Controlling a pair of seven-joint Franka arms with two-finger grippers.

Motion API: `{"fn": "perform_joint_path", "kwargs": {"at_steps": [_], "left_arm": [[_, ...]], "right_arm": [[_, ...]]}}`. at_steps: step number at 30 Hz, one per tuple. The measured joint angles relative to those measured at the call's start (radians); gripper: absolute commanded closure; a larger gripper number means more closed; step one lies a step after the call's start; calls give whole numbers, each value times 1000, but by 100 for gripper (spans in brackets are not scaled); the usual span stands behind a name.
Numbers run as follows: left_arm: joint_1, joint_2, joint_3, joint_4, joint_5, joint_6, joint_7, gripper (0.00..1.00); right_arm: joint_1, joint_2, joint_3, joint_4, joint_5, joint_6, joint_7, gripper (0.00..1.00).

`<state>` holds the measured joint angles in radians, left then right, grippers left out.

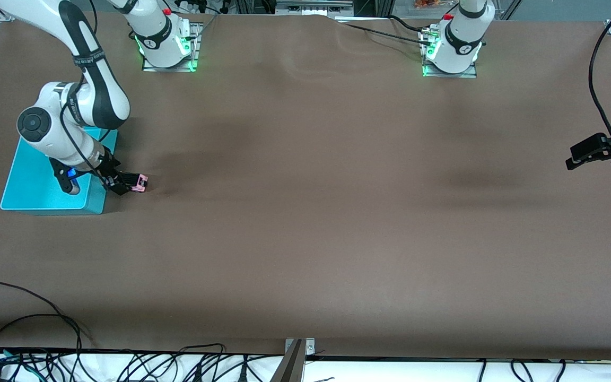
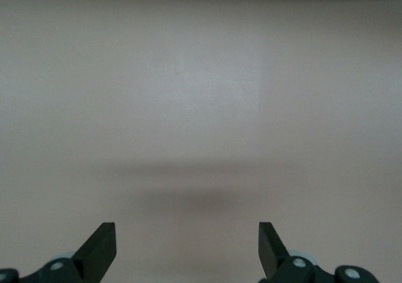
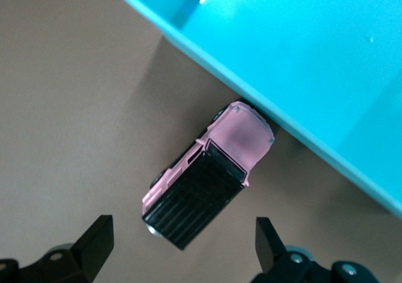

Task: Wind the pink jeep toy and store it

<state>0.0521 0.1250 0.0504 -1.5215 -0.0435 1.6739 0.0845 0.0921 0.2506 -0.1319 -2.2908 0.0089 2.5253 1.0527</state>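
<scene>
Right tool (image 3: pixel 182 248) hangs spread over the jeep (image 3: pixel 204 175), holding nothing. The jeep stands on the counter (image 1: pixel 305 212), its nose touching the outer wall of the teal bin (image 1: pixel 45 180). Left tool (image 2: pixel 187 248) waits spread over bare counter at the left arm's end. I judge winding may be done or not; storing in the bin is left

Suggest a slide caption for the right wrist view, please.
Open right gripper over the pink jeep toy, which sits on the table against the teal bin.
</scene>
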Motion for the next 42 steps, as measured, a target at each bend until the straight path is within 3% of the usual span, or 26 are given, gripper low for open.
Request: {"fn": "perform_joint_path", "kwargs": {"at_steps": [12,39,42], "left_arm": [[0,0,0,0,0,0,0,0],[0,1,0,0,0,0,0,0],[0,1,0,0,0,0,0,0]], "right_arm": [[-37,44,0,-26,0,60,128,0],[-50,76,29,-40,1,108,161,1],[-50,79,30,-40,1,111,162,29]]}}
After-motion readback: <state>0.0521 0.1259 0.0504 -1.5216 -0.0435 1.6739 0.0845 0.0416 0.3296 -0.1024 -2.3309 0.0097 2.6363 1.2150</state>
